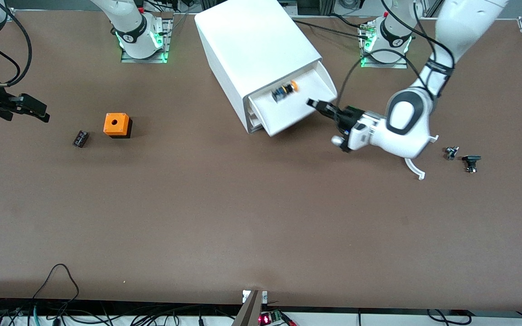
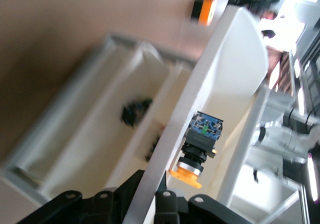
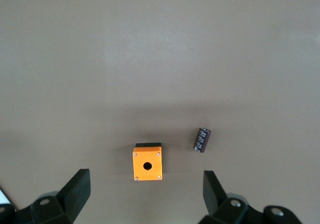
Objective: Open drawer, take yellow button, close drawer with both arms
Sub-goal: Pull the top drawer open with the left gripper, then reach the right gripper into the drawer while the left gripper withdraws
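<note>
Top drawer (image 1: 295, 106) stands open with the button (image 1: 284, 90) lying inside, untaken; left hand (image 1: 317, 105) pinches the drawer's front edge, right hand (image 1: 32, 108), spread, waits over the worktop (image 1: 243, 217); retrieval and closing remain.

Right wrist view: two small items on the bench

An orange cube (image 3: 146, 163) with a hole sits just beside a dark ridged block (image 3: 202, 140) on the brown bench (image 3: 160, 54), below the right hand's (image 3: 145, 194) wide-spread fingers (image 3: 77, 189).
</note>
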{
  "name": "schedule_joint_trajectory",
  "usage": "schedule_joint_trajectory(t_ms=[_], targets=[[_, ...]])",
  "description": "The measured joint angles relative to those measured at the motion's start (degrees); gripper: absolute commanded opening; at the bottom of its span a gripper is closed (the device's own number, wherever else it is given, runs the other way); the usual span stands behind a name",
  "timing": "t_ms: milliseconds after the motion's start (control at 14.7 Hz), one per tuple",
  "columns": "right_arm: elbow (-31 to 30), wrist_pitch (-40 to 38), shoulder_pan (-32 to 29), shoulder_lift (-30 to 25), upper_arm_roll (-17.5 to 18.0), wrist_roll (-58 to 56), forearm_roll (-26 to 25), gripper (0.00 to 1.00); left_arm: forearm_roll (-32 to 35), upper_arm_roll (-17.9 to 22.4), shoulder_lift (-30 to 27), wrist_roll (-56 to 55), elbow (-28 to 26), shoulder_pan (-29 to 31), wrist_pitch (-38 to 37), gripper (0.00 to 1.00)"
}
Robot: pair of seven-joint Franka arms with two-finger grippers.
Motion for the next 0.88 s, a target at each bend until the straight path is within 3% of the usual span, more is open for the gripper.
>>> schedule_joint_trajectory(t_ms=[68,136,204,408,680,884], targets=[[0.0,0.0,0.0,0.0,-0.1,0.0,0.7,1.0,0.0,1.4,0.0,0.0,1.0,0.4,0.8,0.0],[0.0,0.0,0.0,0.1,-0.1,0.0,1.0,1.0,0.0,2.4,0.0,0.0,1.8,0.6,1.7,0.45],[0.0,0.0,0.0,0.2,-0.1,-0.1,1.1,1.0,0.0,2.9,0.0,-0.1,2.4,0.7,2.4,0.99],[-0.1,0.0,0.2,1.1,0.1,-0.4,1.4,1.0,-1.0,3.3,0.0,-0.5,3.0,0.8,7.1,1.0],[-0.1,0.1,2.3,1.8,0.5,-0.4,1.7,1.0,-1.3,3.5,-1.2,-0.5,3.9,1.6,8.0,1.0],[0.2,0.7,6.5,2.0,0.7,-0.4,2.1,1.0,5.2,4.3,-4.0,-0.4,6.1,1.9,9.9,1.0]])
